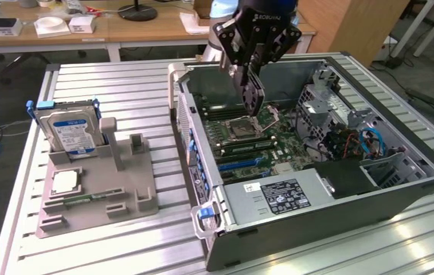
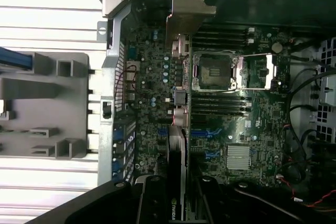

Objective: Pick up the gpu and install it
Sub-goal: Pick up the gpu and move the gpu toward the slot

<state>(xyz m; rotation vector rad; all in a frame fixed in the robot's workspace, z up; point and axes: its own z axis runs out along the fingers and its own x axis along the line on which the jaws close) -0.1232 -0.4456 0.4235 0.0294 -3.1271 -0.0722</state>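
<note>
My gripper (image 1: 250, 70) hangs over the open computer case (image 1: 400, 189), shut on the gpu (image 1: 252, 96). The card is a thin dark board held on edge, pointing down toward the motherboard (image 1: 259, 146) and still above it. In the wrist view the gpu (image 2: 178, 145) runs edge-on away from my gripper (image 2: 178, 195), with its metal end bracket (image 2: 190, 9) at the far end. The card lies over the board beside the open CPU socket (image 2: 212, 72) and above the blue expansion slots (image 2: 202, 132).
On the exterior view's left, a grey fixture (image 1: 125, 200) on the slatted table holds a silver hard drive with a blue label (image 1: 67, 130), a CPU chip (image 1: 63, 181) and a RAM stick (image 1: 86, 199). The power supply (image 1: 278, 197) and a drive cage with cables (image 1: 370, 143) fill the case's near end.
</note>
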